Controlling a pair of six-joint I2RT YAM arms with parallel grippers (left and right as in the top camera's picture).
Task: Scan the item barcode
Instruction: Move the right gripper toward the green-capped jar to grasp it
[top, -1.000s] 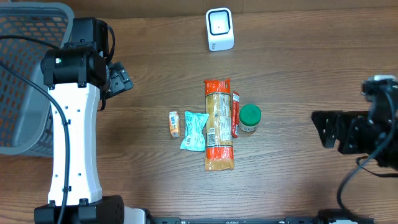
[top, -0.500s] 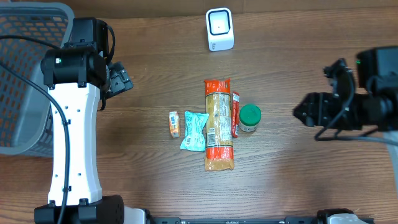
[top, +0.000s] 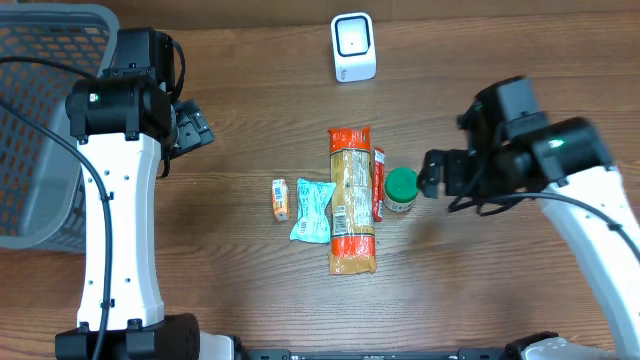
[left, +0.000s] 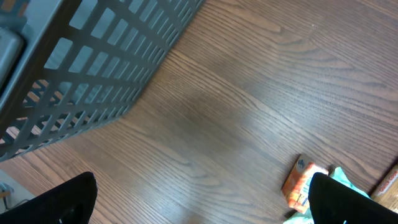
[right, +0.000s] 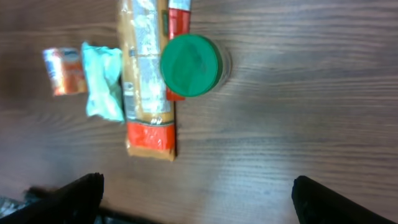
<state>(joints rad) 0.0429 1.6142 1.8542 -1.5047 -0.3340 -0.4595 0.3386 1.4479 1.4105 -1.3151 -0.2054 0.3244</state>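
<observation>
Right hand (top: 432, 173) open and empty, just at 3 o'clock of the green-lidded jar (top: 401, 188), which stands mid counter (top: 250, 290). Risk: closing fingers snag the slim red packet (top: 378, 185) touching its 9 o'clock side, or topple the jar. Left hand (left: 202, 186) open, well clear.

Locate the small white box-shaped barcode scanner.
Overhead view: the white box-shaped scanner stands near the far edge of the wooden table, about centre, just beyond the top end of the long orange packet, apart from it.
</observation>
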